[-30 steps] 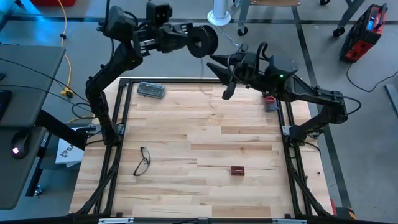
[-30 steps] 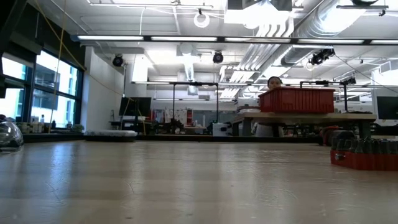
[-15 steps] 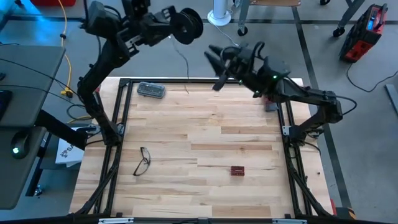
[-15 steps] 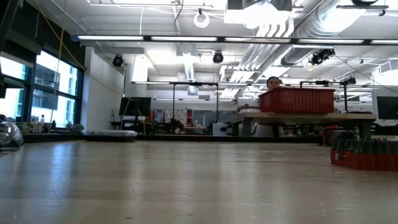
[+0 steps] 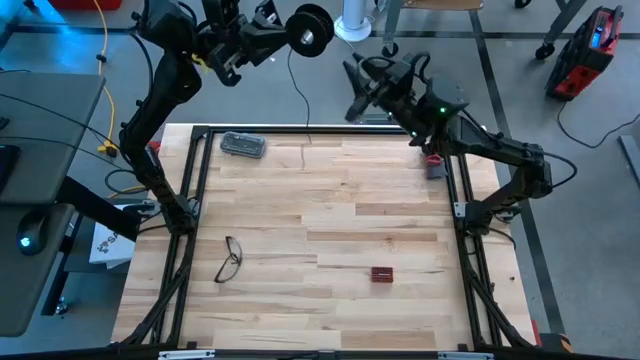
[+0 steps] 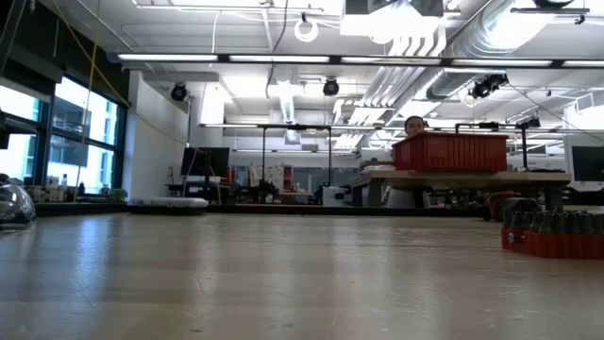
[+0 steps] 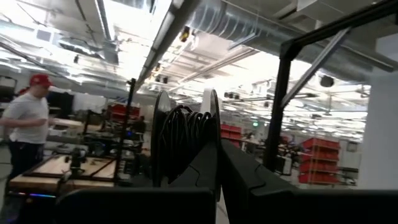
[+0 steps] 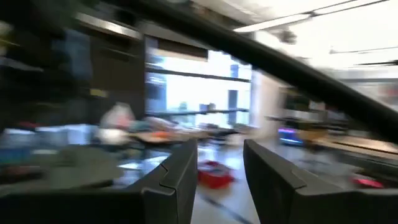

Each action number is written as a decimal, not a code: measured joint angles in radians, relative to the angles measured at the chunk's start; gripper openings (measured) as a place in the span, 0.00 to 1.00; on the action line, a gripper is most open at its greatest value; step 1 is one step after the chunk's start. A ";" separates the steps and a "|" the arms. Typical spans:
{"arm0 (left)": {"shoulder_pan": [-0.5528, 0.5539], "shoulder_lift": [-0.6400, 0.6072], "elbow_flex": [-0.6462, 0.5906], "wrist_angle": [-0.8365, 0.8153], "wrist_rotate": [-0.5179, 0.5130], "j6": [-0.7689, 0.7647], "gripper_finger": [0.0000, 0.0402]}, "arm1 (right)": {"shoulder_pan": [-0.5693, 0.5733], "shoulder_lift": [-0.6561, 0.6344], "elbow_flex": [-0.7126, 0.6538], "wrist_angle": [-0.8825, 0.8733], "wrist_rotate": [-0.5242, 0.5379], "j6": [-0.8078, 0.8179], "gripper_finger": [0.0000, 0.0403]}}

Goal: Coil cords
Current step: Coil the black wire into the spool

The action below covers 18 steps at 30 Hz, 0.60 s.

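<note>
No lettering, label, brand, number or sign could be read anywhere in these views, neither on the bench (image 5: 330,215) nor in the room beyond it.

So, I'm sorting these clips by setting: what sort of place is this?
Probably a workshop or robotics lab: bare ceiling ducts, rows of workbenches with a red bin, and a wooden table in a black frame.
</note>
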 joint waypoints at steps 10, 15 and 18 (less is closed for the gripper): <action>0.014 0.000 0.000 -0.003 0.001 -0.005 0.00 | 0.002 0.018 0.000 -0.090 -0.258 0.130 0.30; 0.038 0.000 0.000 -0.051 0.027 0.046 0.00 | 0.003 -0.001 0.000 -0.059 -0.367 0.087 0.30; 0.055 0.000 0.000 -0.113 0.028 0.082 0.00 | 0.012 -0.019 0.000 -0.062 -0.387 0.092 0.30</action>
